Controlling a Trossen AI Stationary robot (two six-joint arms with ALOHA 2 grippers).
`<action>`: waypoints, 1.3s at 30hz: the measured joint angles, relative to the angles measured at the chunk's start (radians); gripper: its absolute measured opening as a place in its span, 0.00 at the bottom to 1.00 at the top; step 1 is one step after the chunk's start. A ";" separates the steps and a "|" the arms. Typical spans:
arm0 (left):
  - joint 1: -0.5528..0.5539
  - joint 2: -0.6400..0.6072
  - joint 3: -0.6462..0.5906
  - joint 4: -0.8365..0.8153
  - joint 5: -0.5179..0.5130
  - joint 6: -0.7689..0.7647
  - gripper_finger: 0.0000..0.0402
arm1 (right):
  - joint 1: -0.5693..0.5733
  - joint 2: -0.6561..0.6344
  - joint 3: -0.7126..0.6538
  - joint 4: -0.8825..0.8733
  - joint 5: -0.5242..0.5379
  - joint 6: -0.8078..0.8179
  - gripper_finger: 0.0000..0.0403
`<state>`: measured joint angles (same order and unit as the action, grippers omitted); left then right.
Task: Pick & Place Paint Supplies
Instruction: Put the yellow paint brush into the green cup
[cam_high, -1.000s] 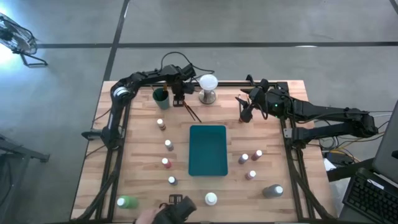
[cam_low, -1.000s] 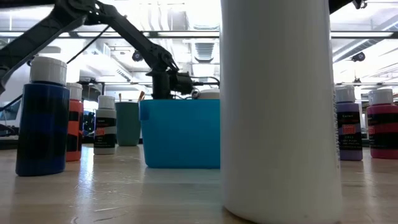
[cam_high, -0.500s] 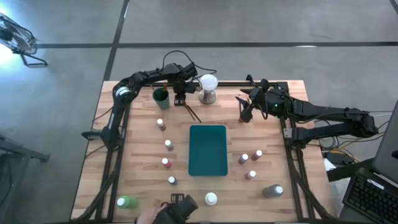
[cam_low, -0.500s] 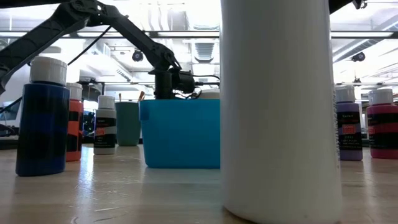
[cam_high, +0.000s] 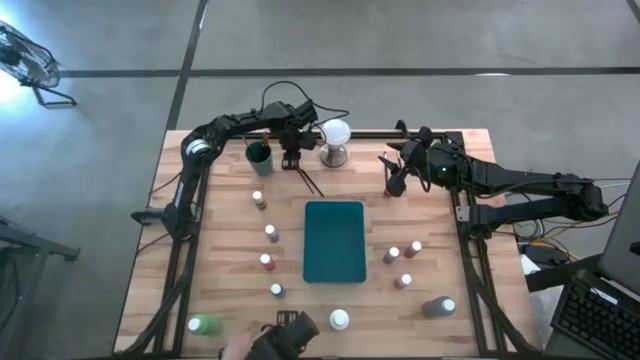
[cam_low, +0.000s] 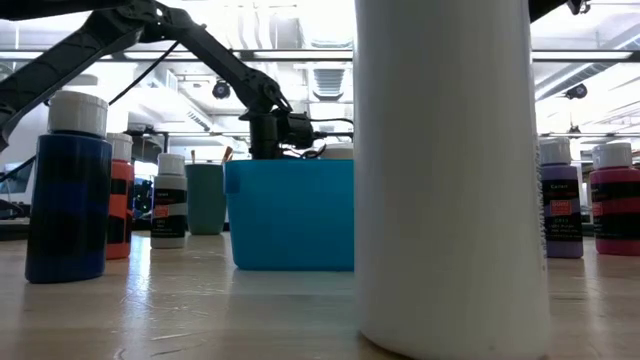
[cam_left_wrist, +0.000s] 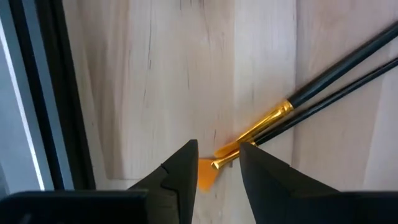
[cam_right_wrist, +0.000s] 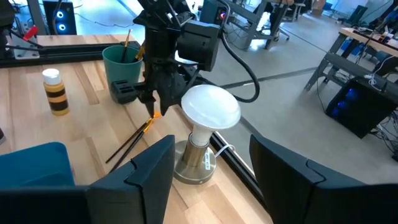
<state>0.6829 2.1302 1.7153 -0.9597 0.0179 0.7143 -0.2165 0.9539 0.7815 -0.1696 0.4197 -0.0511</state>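
Note:
Two thin brushes (cam_left_wrist: 292, 112) with dark handles, gold ferrules and orange bristles lie side by side on the wood at the far side of the table, also seen in the high view as brushes (cam_high: 310, 183). My left gripper (cam_left_wrist: 217, 155) points down over their bristle ends, open, with one finger on each side of the tips. A green cup (cam_high: 259, 153) stands beside it. Small white-capped bottles (cam_high: 268, 232) (cam_high: 402, 250) stand on both sides of the teal tray (cam_high: 335, 240). My right gripper (cam_right_wrist: 208, 162) hovers open at the far right, holding nothing. My left gripper comes from above, pointing down, with the brushes' bristle ends (cam_left_wrist: 208, 173) between its two fingers (cam_left_wrist: 183, 165). The orange bristles reach up to one finger; whether it touches them I cannot tell. The brushes lie flat on the table.
A white ball on a metal base (cam_high: 334, 135) stands just right of my left gripper. A large white bottle (cam_low: 445, 170) fills the low view's front. A green bottle (cam_high: 204, 324) and a grey one (cam_high: 438, 307) stand near the front edge, where a person's hand (cam_high: 240, 348) shows.

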 joint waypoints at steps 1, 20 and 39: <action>0.000 0.000 0.000 -0.001 0.000 0.000 0.31 | 0.000 0.000 0.000 0.000 0.000 0.000 0.51; 0.000 0.005 -0.034 0.010 0.006 -0.005 0.31 | 0.000 0.000 0.000 -0.001 0.000 0.000 0.43; 0.002 0.030 -0.033 0.008 0.017 -0.005 0.31 | 0.000 0.000 0.000 0.000 0.000 -0.001 0.49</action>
<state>0.6853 2.1599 1.6827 -0.9517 0.0350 0.7090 -0.2168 0.9539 0.7815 -0.1699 0.4197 -0.0517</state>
